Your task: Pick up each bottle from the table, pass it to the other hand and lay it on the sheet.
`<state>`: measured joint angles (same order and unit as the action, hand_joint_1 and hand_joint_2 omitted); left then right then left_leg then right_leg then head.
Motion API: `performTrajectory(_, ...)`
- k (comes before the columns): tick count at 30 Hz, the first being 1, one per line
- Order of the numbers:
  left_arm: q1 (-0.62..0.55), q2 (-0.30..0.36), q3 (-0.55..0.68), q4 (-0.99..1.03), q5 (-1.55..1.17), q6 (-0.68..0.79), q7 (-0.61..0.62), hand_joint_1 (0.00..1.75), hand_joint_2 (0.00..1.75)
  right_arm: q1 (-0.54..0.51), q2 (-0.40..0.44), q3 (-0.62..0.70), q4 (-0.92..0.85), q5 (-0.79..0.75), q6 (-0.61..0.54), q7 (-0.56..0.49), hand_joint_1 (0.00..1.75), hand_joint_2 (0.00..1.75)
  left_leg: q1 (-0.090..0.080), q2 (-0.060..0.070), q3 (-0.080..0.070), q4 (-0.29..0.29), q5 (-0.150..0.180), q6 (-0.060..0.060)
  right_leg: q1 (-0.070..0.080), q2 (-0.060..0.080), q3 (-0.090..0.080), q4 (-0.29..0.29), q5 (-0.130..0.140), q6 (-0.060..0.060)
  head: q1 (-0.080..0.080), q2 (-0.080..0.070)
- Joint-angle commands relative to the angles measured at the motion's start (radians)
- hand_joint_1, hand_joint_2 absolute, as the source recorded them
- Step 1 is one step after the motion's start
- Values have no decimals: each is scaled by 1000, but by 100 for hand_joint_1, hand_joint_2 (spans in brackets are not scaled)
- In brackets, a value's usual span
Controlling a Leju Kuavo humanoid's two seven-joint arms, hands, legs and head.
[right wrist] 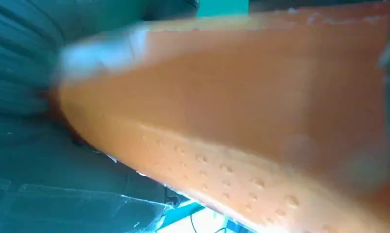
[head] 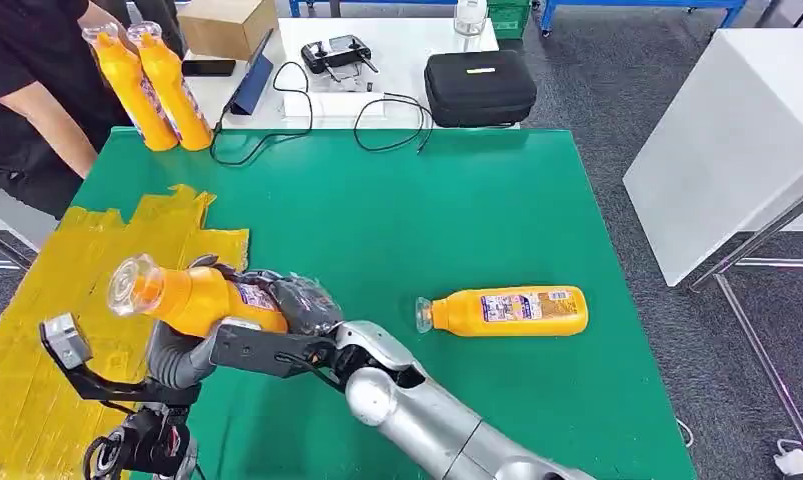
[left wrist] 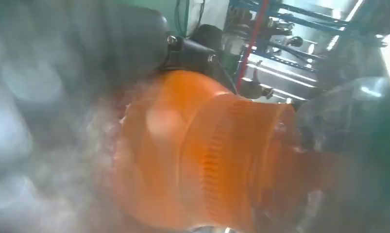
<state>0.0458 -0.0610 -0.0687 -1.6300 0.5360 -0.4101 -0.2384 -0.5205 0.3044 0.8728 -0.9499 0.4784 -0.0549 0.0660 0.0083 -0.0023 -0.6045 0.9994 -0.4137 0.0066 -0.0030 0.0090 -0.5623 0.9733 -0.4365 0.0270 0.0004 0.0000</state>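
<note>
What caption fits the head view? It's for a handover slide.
Right hand holds an orange bottle over the green table beside the yellow sheet; another bottle lies nearby.

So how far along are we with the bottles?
Nothing lies on the yellow sheet yet. One orange bottle is in hand above its edge, gripped by the right hand and the left hand. Left: the bottle lying on the green table, plus two standing at its far left corner.
</note>
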Motion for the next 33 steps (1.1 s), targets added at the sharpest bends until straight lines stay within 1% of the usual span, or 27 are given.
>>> performTrajectory(1, -13, -33, -30, 8, -18, -25, -9, 175, 175, -33, -57, 35, -25, -4, 14, 18, 24, 175, 0, -2, 2, 0, -1, 0, 0, -3, 3, 0, -1, 0, 0, 0)
performTrajectory(2, -13, -34, -23, 3, -19, -21, -13, 175, 175, -29, -66, 35, -39, 4, 9, 19, 0, 0, 0, -2, 1, 0, 0, 0, 0, -2, 2, -1, 0, 0, 0, 0)
performTrajectory(7, -8, -32, 12, -11, -17, -13, -23, 175, 175, -11, -82, 7, -69, -3, 2, 23, 0, 0, 0, -2, 2, 1, -1, 0, 0, -3, 3, 0, -1, 0, 0, 0)
performTrajectory(8, -7, -31, 23, -15, -19, -8, -28, 175, 175, -4, -86, -2, -77, -5, -5, 20, 0, 0, 0, -1, 1, 0, 0, 0, 0, -2, 2, -1, 0, 0, 0, 0)
performTrajectory(12, -2, -33, 56, -33, -52, 16, -50, 175, 175, 26, -109, -21, -117, -4, -28, 1, 0, 0, 1, -3, 3, 0, -1, 0, 1, -4, 5, -1, -1, 0, 0, 0)
performTrajectory(16, -12, -27, 117, -60, -208, 107, -132, 175, 175, 95, -151, -50, -224, 23, -67, -22, 0, 0, 1, -2, 3, 0, -1, 0, 1, -3, 4, -1, -1, 0, 0, 0)
performTrajectory(19, -58, -14, 187, -57, -560, 333, -229, 175, 175, 182, -201, -86, -369, 66, -108, -45, 0, 0, 1, -4, 1, 0, 0, 0, 1, -4, 3, -1, -1, 0, 0, 0)
performTrajectory(20, -73, -3, 202, -46, -625, 372, -236, 175, 175, 206, -215, -98, -412, 68, -112, -45, 0, 0, 1, -5, 2, 0, -1, 0, 1, -5, 4, -1, -2, 0, 0, 0)
performTrajectory(21, -88, 13, 218, -30, -752, 448, -247, 175, 175, 239, -234, -115, -470, 80, -118, -53, 0, 0, 1, -5, 2, 0, 0, 0, 1, -6, 4, -1, -1, 0, -1, 0)
performTrajectory(22, -96, 21, 231, -23, -802, 481, -258, 175, 175, 256, -245, -123, -502, 84, -120, -54, 0, 0, 1, -6, 3, 0, -1, 0, 1, -6, 5, -1, -2, 0, 0, 0)
performTrajectory(23, -105, 33, 241, -12, -932, 568, -272, 175, 175, 278, -255, -141, -538, 91, -123, -59, 0, 0, 1, -6, 1, 0, 0, 0, 1, -6, 3, -1, -1, 0, 0, 0)
performTrajectory(24, -112, 43, 248, -5, -978, 599, -270, 175, 175, 293, -267, -149, -565, 95, -126, -63, 0, 0, 0, -4, 1, 0, 0, 0, 0, -5, 2, -1, -1, 0, 0, 0)
performTrajectory(25, -117, 66, 250, 2, -1113, 680, -261, 175, 175, 315, -278, -169, -598, 97, -128, -70, 0, 0, 1, -5, 3, 0, -1, 0, 1, -6, 5, -1, -2, 0, 0, 0)
performTrajectory(28, -133, 123, 235, 34, -1367, 786, -195, 175, 175, 359, -303, -210, -658, 105, -126, -83, 0, 0, 0, -6, 2, -1, 0, 0, 0, -6, 4, -1, -1, 0, 0, 0)
performTrajectory(29, -139, 144, 215, 55, -1523, 851, -145, 175, 175, 373, -311, -226, -679, 102, -127, -88, 0, 0, 1, -5, 3, 0, -1, 0, 1, -6, 5, -1, -2, 0, 0, 0)
performTrajectory(30, -143, 166, 196, 73, -1658, 886, -84, 175, 175, 387, -318, -243, -694, 104, -129, -88, 0, 0, 0, -5, 2, -1, 0, 0, 0, -5, 3, -1, -1, 0, 0, 0)
performTrajectory(32, -150, 207, 154, 121, -1812, 914, -14, 175, 175, 411, -334, -279, -723, 100, -132, -102, 0, 0, 0, -6, 3, -1, 0, 0, 1, -7, 5, -1, -2, 0, 0, 0)
performTrajectory(33, -151, 237, 127, 150, -1899, 911, 22, 175, 175, 422, -338, -297, -737, 96, -129, -107, 0, 0, 0, -4, 2, -1, 0, 0, 0, -5, 3, -1, -1, 0, 0, 0)
